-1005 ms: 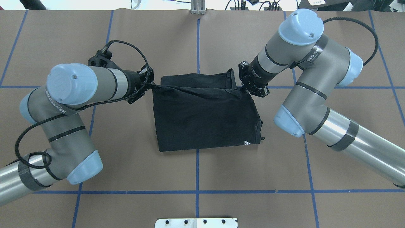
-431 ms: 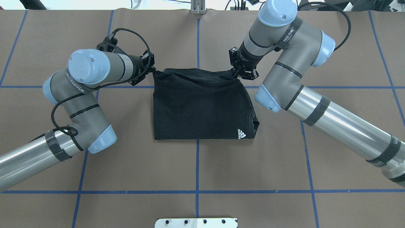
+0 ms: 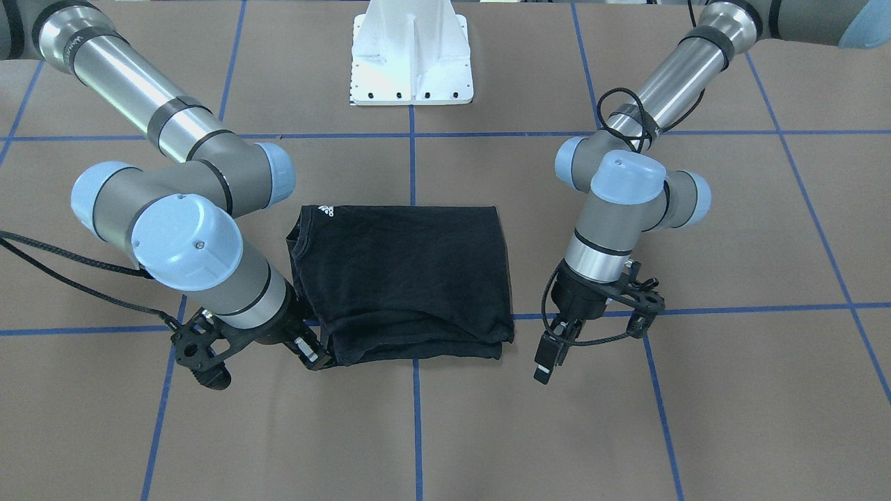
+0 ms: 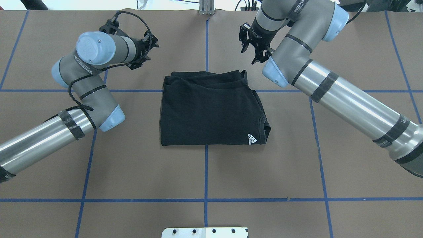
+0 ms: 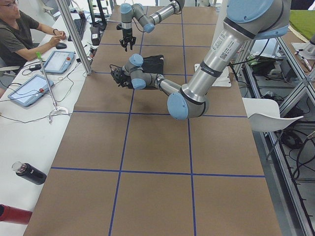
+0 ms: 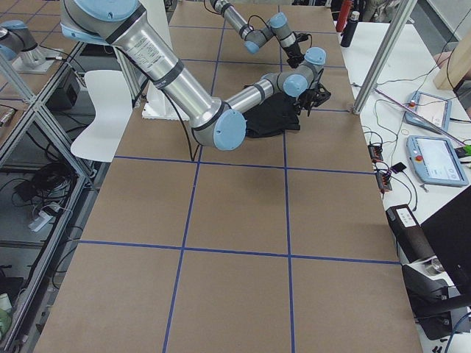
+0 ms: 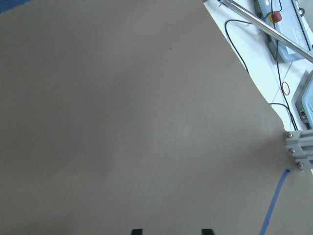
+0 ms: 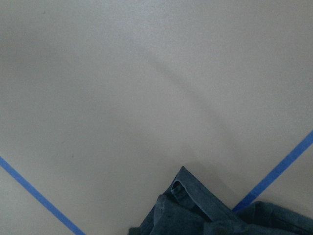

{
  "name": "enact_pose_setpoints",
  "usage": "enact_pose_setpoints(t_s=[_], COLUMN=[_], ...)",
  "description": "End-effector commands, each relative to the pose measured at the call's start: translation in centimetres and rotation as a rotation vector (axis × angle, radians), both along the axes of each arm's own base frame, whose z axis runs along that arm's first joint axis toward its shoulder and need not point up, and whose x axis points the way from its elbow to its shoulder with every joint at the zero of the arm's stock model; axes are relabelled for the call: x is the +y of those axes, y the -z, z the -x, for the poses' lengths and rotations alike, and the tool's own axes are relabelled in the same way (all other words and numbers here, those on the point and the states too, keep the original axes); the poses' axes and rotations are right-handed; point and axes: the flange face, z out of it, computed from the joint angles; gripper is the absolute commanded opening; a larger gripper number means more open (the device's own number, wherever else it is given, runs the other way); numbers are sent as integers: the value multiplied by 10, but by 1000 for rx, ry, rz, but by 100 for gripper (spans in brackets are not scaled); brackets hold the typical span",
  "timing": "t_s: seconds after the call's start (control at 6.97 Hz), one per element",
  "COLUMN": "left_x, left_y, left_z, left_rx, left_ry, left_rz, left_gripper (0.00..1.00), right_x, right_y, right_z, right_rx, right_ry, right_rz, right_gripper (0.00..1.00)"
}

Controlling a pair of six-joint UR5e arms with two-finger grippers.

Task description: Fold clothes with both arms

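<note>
T-shirt (image 4: 211, 110), black, one item: lies folded to a compact rectangle on the brown desk (image 4: 132, 172), astride the centre blue tape line. No part of it is lifted. The long axis runs side to side, from my left arm's half to my right's. The collar and its small white mark (image 4: 252, 139) are at the near right corner, and the far edge is the thick one, stacked in rumpled layers. Left fingers (image 3: 550, 355): spread, holding nothing; my wrist view shows both tips apart over bare desk. They hang beyond the far left corner, clear of the cloth. Right fingers (image 4: 248, 56): also parted and empty, just beyond the far right corner. My wrist view there catches only a bit of hem at its lower edge. Bearing: the shirt lies toward my base from both sets of fingers, one far corner to each. The right pair stands nearer its corner than the left pair does. Judgement: the fold in hand looks laid down and let go. A further fold would likely cross the long axis, so either arm must first come back and down to the cloth, the right with the shorter way to go.
</note>
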Motion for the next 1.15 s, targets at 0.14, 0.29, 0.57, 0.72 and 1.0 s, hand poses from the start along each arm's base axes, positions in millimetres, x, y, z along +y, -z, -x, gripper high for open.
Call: enact_pose_setpoints(t_s=[0.14,0.29,0.57,0.72,1.0], left_x=[11,38,60,69,99], left_y=[11,-10,-30,-57,-146], left_z=[39,69,127,178,306], left_rx=[-19,-108,-316,-421,-615], left_ry=[-118,-207,-375,-469,-629], left_rz=[-113,-235,-442,-555,-711], left_gripper=[63,100,100,100,100], right_x=[20,36,60,69,78], right_y=[-10,-28,-85,-122,-204], right_z=[-35,-67,-143,-185,-283], right_rx=[-28,-17,24,54,85], right_ry=[25,46,141,201,325], right_rz=[-72,-165,-337,-411,-534], right_gripper=[100,100,100,100,100])
